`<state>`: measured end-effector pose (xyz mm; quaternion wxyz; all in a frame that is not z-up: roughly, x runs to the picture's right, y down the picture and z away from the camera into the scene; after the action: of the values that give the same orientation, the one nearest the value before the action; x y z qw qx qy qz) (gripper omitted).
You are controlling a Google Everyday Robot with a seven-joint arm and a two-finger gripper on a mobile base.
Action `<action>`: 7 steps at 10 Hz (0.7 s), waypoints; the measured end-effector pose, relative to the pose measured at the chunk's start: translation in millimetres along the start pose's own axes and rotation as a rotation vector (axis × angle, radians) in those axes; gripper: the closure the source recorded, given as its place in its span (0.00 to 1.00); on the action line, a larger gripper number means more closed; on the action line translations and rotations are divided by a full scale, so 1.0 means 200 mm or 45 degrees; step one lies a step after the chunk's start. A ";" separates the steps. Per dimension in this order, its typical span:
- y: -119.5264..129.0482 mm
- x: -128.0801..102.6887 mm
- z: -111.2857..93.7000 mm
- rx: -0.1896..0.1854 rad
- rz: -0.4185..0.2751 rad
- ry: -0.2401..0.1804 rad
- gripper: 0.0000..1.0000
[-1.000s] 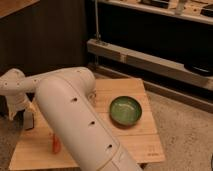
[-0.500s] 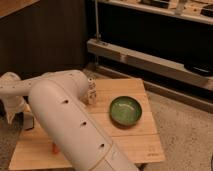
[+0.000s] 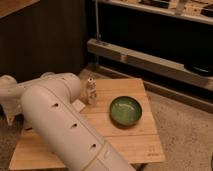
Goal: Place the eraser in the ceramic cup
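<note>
My large white arm (image 3: pixel 60 125) fills the left of the camera view and covers most of the left half of the wooden table (image 3: pixel 135 145). It bends at the far left and a link points down there (image 3: pixel 9 112). The gripper is partly visible at the far left, pointing down beside the table's left edge. The eraser and the ceramic cup are hidden or out of view.
A green bowl (image 3: pixel 126 110) sits right of the table's centre. A small pale bottle-shaped shaker (image 3: pixel 91 92) stands upright near the back, with a white flat piece (image 3: pixel 79 105) just left of it at the arm's edge. A dark shelf unit (image 3: pixel 150 55) stands behind the table.
The arm has swung, and its wide upper link now covers the table's left side. The shaker and white flat piece have come into view; the orange-red stick is now covered.
</note>
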<state>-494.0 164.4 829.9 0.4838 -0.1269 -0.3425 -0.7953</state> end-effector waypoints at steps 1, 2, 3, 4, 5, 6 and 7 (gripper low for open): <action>0.01 0.01 0.01 0.002 0.003 -0.007 0.33; 0.02 0.02 0.01 0.006 0.006 -0.014 0.33; 0.03 0.02 0.02 0.007 0.005 -0.029 0.33; 0.04 0.03 0.03 0.025 0.005 -0.058 0.33; 0.05 0.05 0.03 0.037 0.009 -0.076 0.33; 0.06 0.05 0.04 0.037 0.011 -0.078 0.33; 0.06 0.05 0.05 0.038 0.015 -0.077 0.33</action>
<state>-489.8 160.4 847.4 0.4797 -0.1456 -0.3680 -0.7832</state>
